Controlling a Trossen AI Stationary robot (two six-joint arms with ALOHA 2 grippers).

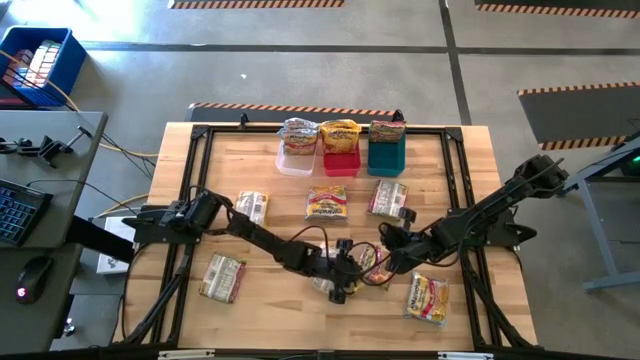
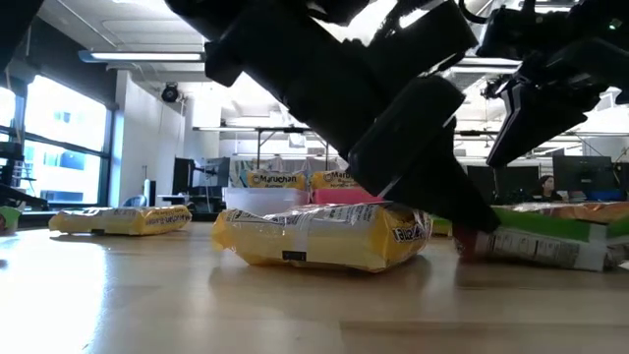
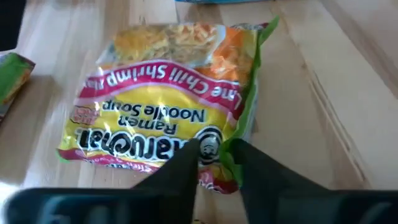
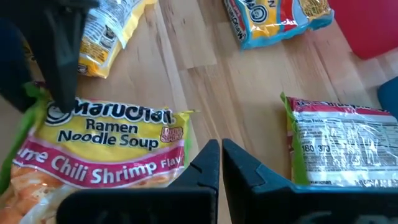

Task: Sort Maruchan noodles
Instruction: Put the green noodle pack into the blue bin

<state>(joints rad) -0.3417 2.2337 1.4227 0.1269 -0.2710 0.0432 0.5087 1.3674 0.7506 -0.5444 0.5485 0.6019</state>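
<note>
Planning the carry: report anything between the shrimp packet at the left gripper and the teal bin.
Another packet lies flat between the shrimp packet and the teal bin; the right gripper hangs over that line too. Lifting probably clears the packet.

Your Lime Chili Shrimp packet: yellow face, pink band with white lettering, green edges. Behind it the bins run clear, red, teal. Beside it a yellow packet. Tabletop pale wood, black frame.

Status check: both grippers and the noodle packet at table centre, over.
Left gripper closing on Lime Chili Shrimp packet edge. Right gripper shut, empty, beside it. Nothing blocking.
</note>
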